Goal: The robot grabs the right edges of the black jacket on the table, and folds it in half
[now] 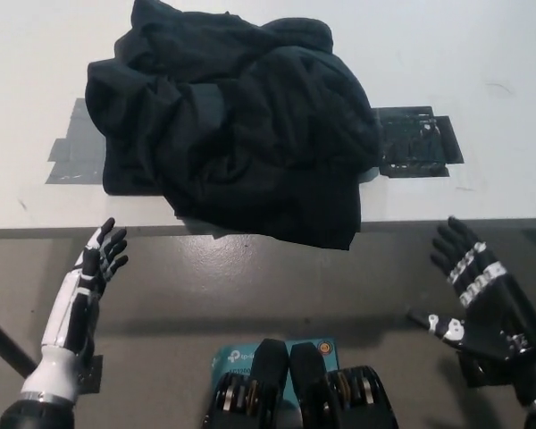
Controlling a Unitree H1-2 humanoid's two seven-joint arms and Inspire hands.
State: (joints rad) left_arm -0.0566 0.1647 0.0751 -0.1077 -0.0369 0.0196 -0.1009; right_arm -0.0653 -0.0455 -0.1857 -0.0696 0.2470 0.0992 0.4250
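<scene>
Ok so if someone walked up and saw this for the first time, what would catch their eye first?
First the big crumpled black jacket, heaped on the middle of the white table with its lower edge hanging over the front rim. Next, the two robot hands below the table edge, both empty with fingers spread: the white left hand at lower left, the black right hand at lower right. Dark tape patches show beside the jacket.

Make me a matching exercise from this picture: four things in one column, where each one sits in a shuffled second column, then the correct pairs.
Things:
1. black jacket
2. left hand
3. right hand
4. black tape patch

Places:
A. below the table edge, picture's lower right
B. bunched on the white table
C. on the table, right of the jacket
D. below the table edge, picture's lower left

Pairs: 1-B, 2-D, 3-A, 4-C
</scene>
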